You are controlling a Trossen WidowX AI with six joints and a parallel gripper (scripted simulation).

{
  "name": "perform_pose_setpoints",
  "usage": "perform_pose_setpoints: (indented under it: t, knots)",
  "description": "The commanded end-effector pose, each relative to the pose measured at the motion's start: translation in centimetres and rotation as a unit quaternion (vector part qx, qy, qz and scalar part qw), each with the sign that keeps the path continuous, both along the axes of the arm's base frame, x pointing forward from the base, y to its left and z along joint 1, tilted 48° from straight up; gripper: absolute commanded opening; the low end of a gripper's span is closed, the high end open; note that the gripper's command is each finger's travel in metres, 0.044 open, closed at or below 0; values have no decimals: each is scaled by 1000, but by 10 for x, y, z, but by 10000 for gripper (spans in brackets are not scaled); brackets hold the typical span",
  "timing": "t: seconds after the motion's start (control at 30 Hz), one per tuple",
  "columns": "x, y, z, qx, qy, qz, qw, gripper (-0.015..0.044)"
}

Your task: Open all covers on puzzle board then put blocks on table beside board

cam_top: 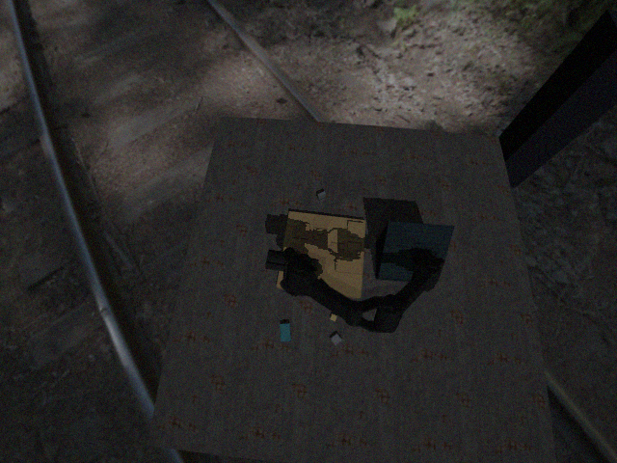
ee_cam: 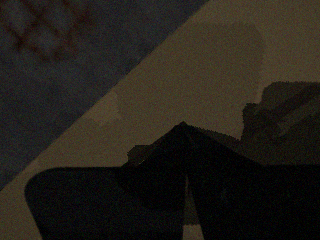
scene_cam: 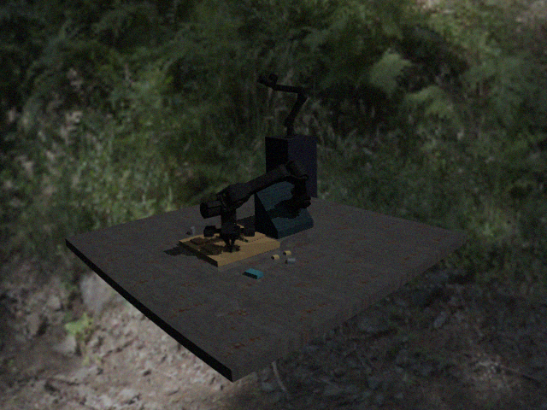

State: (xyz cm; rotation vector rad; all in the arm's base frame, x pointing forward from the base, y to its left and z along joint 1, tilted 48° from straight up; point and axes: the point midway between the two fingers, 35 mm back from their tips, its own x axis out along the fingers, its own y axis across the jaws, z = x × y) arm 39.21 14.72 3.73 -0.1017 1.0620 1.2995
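Observation:
The tan puzzle board [cam_top: 351, 279] [scene_cam: 262, 248] [ee_cam: 292, 37] lies under the arm, with heavy shadow across it. My gripper [scene_cam: 231, 249] [ee_cam: 181, 132] is shut and empty, fingertips down at or just above the board. In the wrist view no open well shows ahead of the tips; the dark fingers hide what is beneath. The covers' positions cannot be told. Off the board lie a teal block [cam_top: 284, 331] [scene_cam: 254, 272], a grey block [cam_top: 335, 339] [scene_cam: 290, 260] and two small yellow blocks, one [cam_top: 333, 317] [scene_cam: 275, 256] and another [scene_cam: 287, 253]. Another grey block [cam_top: 320, 194] [scene_cam: 191, 230] lies beyond the opposite side.
The arm's dark teal wedge-shaped base [cam_top: 411, 236] [scene_cam: 273, 201] stands close beside the board. A tall dark box [cam_top: 563, 99] [scene_cam: 302, 154] stands behind, with a thin dark jointed shape [scene_cam: 297, 108] above it. The speckled grey table [cam_top: 378, 394] [scene_cam: 308, 295] carries everything else.

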Motion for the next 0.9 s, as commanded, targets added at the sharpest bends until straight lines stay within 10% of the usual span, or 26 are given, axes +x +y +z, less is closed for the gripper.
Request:
perform_pose_setpoints:
  t: [0.0, 0.87]
  knots:
    - [9, 11, 4, 9, -9, 5, 1000, 0]
    - [-5, -7, -3, -1, 6, 0, 1000, 0]
